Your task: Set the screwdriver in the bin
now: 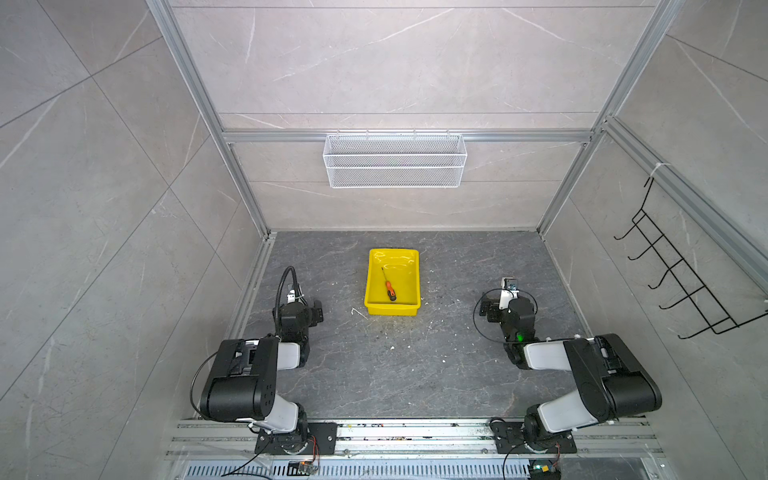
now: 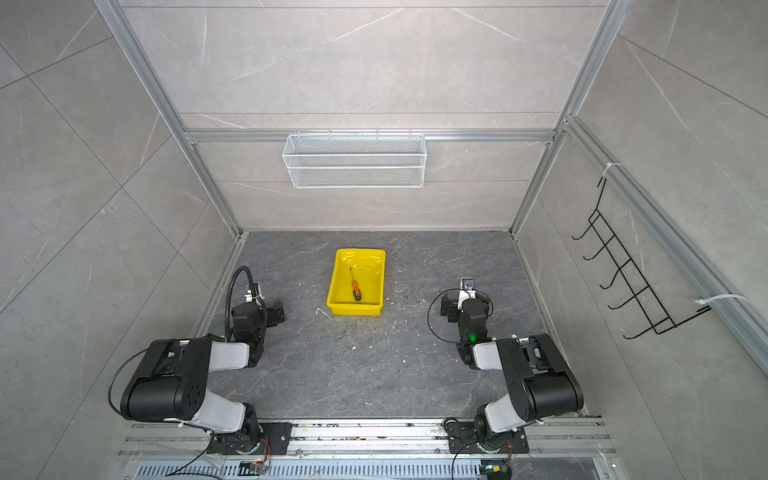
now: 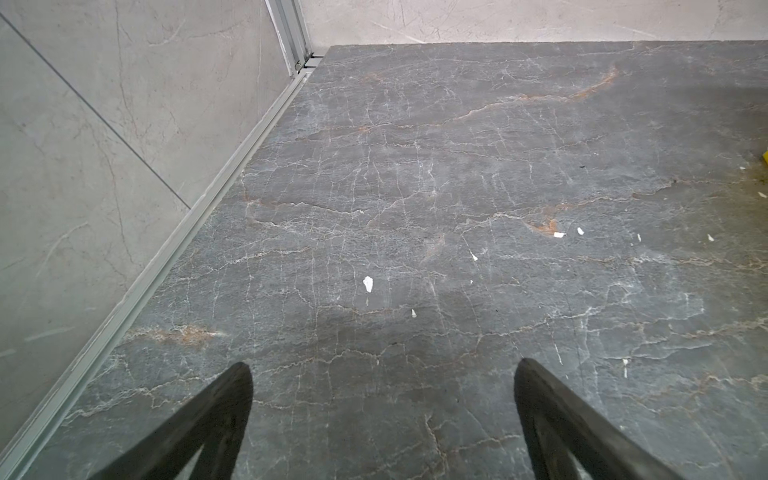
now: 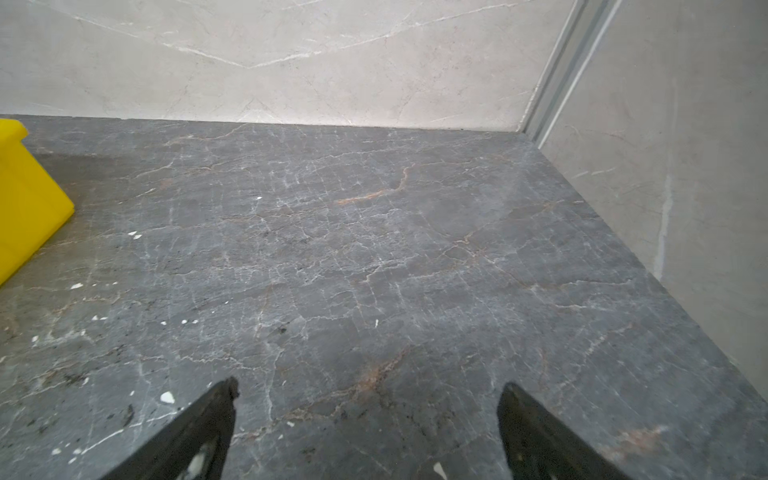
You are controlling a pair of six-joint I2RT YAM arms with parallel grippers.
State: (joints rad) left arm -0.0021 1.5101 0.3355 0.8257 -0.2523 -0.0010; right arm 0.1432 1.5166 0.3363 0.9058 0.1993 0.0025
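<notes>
Tabletop of dark grey veined stone (image 1: 395, 374) forms the floor of the enclosure. A white wire-mesh basket (image 1: 395, 160) hangs on the back wall, and a black wire hook rack (image 1: 681, 270) hangs on the right wall.

A shallow rectangular bright yellow plastic bin (image 1: 390, 309) stands on the tabletop, roughly midway between the two arms. Its outer wall also shows at the edge of the right wrist view (image 4: 25, 199).

The left gripper (image 3: 383, 365) is above bare stone, its jaws wide apart with nothing between them. The right gripper (image 4: 369, 383) is likewise spread wide and empty over bare stone.

A small screwdriver with an orange handle and thin dark shaft (image 1: 389, 287) lies flat on the bin's floor in both top views (image 2: 355, 287). Its black end is near the front wall and its shaft points toward the back. It is well apart from both sets of jaws.
</notes>
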